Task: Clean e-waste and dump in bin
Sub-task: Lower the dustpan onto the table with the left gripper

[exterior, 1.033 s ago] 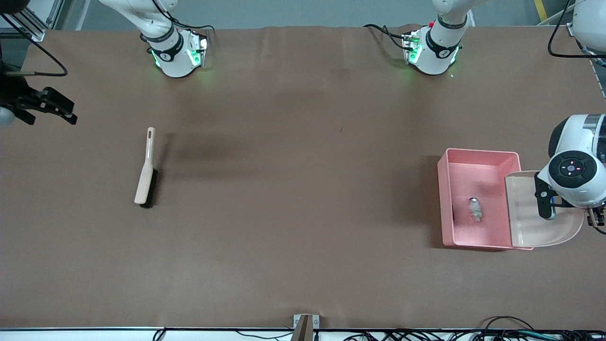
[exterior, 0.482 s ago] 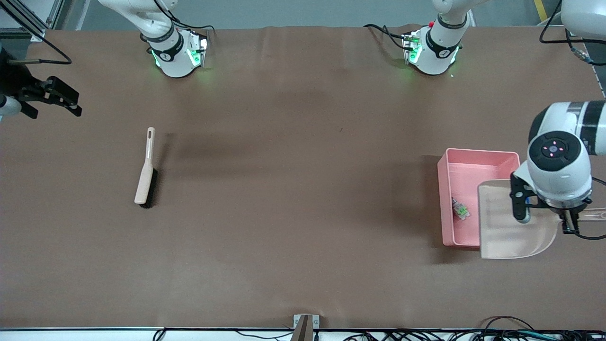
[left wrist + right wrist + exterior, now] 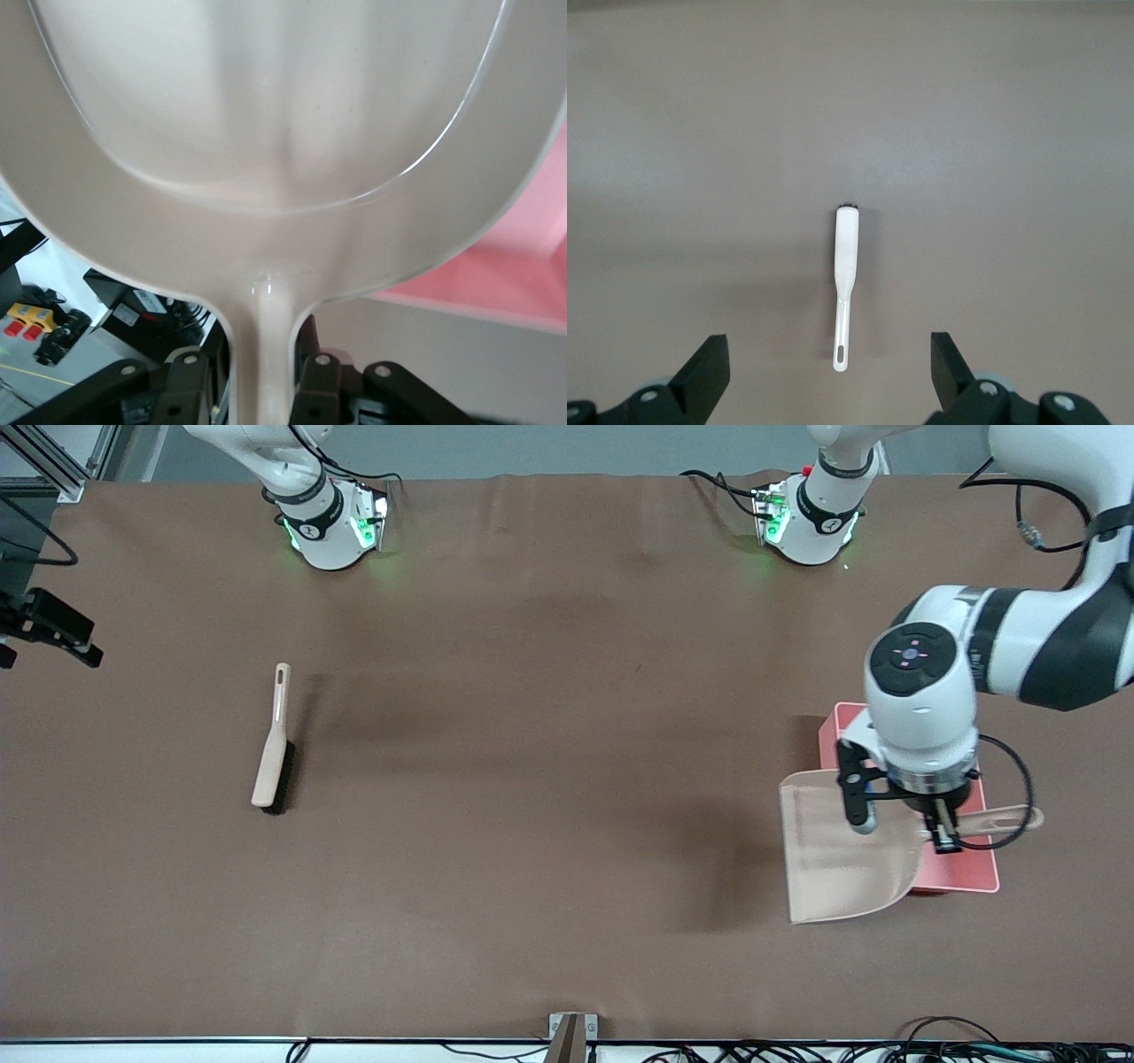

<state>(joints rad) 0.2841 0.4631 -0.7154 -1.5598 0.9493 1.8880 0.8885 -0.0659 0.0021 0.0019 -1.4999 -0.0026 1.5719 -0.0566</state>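
- Brown cloth covers the whole table [image 3: 549, 779]; two arm bases stand along its edge farthest from the front camera.
- We find the left gripper [image 3: 941, 834] clamped on the handle of the dustpan [image 3: 842, 850]. In the left wrist view the fingers [image 3: 186, 390] pinch the thin handle on both sides, and the pan's scoop [image 3: 266, 133] looks bare.
- We see the pan held up over the bin [image 3: 970, 875], its mouth hanging out past the bin's edge on the side toward the right arm's end of the table.
- The bin sits at the left arm's end of the table. Arm and pan cover most of it; only a corner and part of the rim show.
- We cannot see the e-waste in any current view. The bin's inside is hidden, so we cannot confirm the pieces lie in it.
- Step, as we judge it: the dump into the bin, at or near its finish.
- Next move likely calls for carrying the pan clear of the bin and setting it down flat, without knocking the rim.
- The right gripper [image 3: 53, 631] waits with jaws wide apart and empty at the right arm's end of the table. Its wrist view looks down on the brush [image 3: 844, 283].
- The brush [image 3: 273, 737] lies flat on the cloth, well apart from the bin.
- Count: one dustpan, one brush, one bin, two grippers, no e-waste pieces visible.
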